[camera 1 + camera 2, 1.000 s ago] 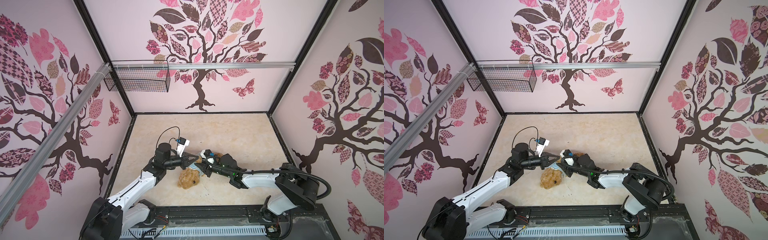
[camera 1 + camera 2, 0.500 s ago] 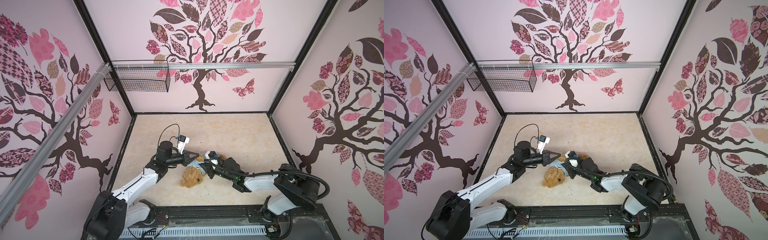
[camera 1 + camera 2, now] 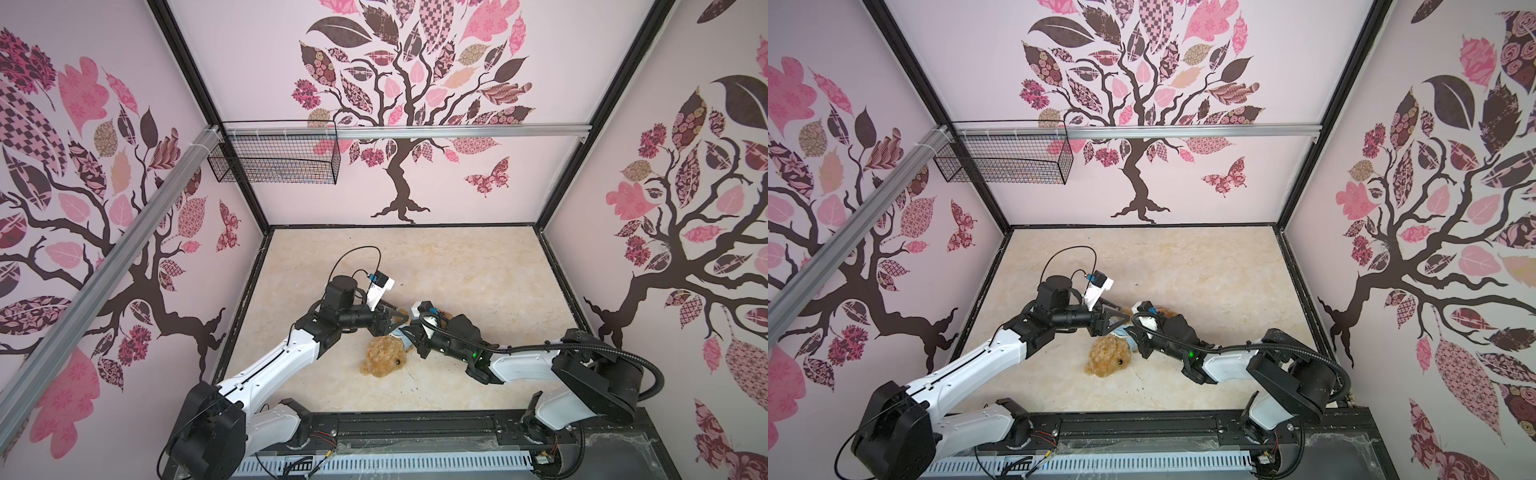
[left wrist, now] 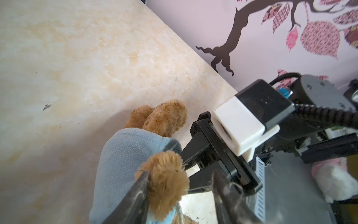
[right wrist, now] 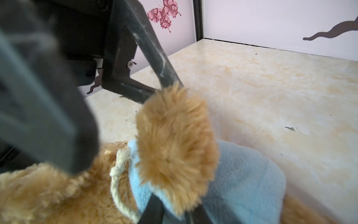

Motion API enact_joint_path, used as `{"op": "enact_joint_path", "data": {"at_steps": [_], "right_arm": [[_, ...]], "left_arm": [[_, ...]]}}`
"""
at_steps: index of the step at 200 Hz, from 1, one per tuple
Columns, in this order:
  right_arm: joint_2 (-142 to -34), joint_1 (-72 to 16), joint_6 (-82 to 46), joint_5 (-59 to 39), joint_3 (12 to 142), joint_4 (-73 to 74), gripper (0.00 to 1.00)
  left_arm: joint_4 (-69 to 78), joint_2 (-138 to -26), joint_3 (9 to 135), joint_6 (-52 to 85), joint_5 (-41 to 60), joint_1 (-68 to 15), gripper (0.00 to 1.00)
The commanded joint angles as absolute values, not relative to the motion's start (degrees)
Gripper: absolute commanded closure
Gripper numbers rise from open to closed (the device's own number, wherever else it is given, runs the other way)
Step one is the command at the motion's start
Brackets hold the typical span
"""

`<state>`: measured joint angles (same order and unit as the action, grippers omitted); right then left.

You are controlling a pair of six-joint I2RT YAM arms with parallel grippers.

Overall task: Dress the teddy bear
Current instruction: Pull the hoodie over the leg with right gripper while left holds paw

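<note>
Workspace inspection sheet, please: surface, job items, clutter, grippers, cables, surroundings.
surface: beige marble-pattern tabletop, dark specks.
job's things: curly golden-brown teddy bear lying down; light-blue fleece shirt on its body, one paw out of a sleeve.
clutter: pink-white fluffy thing beyond the slotted cable duct, unidentified.
grippers: left gripper open around that paw; right gripper seemingly shut on the shirt cuff.
cables: black cable looping over left arm; black ribbed hose along right arm.
surroundings: pink tree-decal walls; black wire basket on a rail.
</note>
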<state>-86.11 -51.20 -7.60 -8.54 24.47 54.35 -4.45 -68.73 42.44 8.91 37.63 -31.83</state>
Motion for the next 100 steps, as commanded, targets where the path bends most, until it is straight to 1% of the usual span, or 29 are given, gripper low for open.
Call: {"op": "enact_joint_path", "data": {"at_steps": [1,9,17,23,40,57,69,100], "right_arm": [[-84.1,-51.1,-8.4,-10.1,24.8,54.0,0.84],[-84.1,-51.1,-8.6,-10.2,24.7,54.2,0.83],[-83.9,-51.1,-8.6,-10.1,24.7,54.4,0.82],[-83.6,-51.1,-8.5,-9.8,24.8,54.3,0.8],[-81.6,-51.1,-8.9,-6.0,25.6,51.4,0.68],[-78.9,-50.9,-8.7,-0.4,27.4,47.1,0.66],[-77.3,-50.3,-8.7,0.3,28.3,46.3,0.66],[-74.0,-48.1,-11.1,-0.1,30.5,42.0,0.65]], "left_arm": [[-7.6,-71.9,46.6,4.5,34.3,-32.8,0.45],[-7.9,-73.4,47.5,4.6,33.6,-32.9,0.47],[-8.2,-74.6,48.2,4.8,33.2,-32.9,0.52],[-8.3,-75.2,48.6,5.2,33.3,-32.8,0.58],[-7.7,-75.9,48.6,6.2,35.6,-32.8,0.78],[-7.4,-76.3,48.1,7.0,38.3,-32.7,0.91],[-7.3,-76.6,47.7,7.5,40.1,-32.2,1.0],[-2.9,-77.2,46.7,11.5,45.1,-29.4,1.0]]}}
